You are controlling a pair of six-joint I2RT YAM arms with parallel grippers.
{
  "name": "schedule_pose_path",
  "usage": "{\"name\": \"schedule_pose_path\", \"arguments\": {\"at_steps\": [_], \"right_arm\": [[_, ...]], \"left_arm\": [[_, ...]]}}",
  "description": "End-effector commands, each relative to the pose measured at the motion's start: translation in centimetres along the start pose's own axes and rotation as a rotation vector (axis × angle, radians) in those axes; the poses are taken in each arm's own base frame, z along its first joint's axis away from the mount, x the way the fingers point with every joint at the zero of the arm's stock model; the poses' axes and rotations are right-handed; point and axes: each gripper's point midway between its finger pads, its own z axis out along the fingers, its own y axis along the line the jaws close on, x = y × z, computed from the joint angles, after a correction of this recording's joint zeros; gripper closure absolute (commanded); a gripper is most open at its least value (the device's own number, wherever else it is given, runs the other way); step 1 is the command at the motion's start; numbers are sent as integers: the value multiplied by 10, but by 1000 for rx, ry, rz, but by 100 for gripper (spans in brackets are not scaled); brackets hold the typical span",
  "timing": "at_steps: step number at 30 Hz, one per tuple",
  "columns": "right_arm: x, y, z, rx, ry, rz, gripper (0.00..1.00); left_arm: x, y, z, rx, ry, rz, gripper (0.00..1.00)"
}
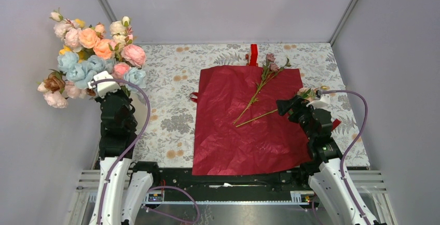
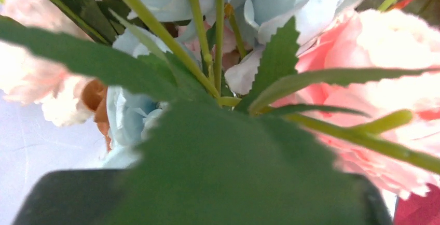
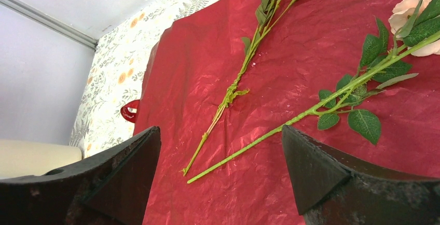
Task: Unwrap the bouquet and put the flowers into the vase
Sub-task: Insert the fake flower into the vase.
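— Obstructions?
— Flower bunch (image 1: 88,54), table's far-left corner, crowding the left pincer (image 1: 99,84), which is clenched; on what, cannot tell. Red ribbon (image 1: 253,54), far edge.
— Task items?
— Flowers (image 1: 258,91): two loose stems lying on the spread wrapping paper (image 1: 228,137), mid-table to far edge. Right pincer (image 3: 220,134): released, well above them, paper's right edge.
— Open room?
— Bare table (image 1: 171,80), left of the paper.

Blurred leaves (image 2: 233,173) fill the left wrist view — the right's edge crops a pale rose (image 3: 407,7).
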Motion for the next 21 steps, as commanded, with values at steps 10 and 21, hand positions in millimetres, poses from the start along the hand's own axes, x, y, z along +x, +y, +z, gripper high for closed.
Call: {"name": "schedule_pose_path", "arguments": {"at_steps": [10, 21], "right_arm": [[-7, 9, -1, -36, -18, 11, 8], [-7, 11, -2, -49, -19, 14, 8]], "left_arm": [[43, -6, 3, 3, 148, 13, 100], [66, -9, 1, 18, 222, 27, 100]]}}
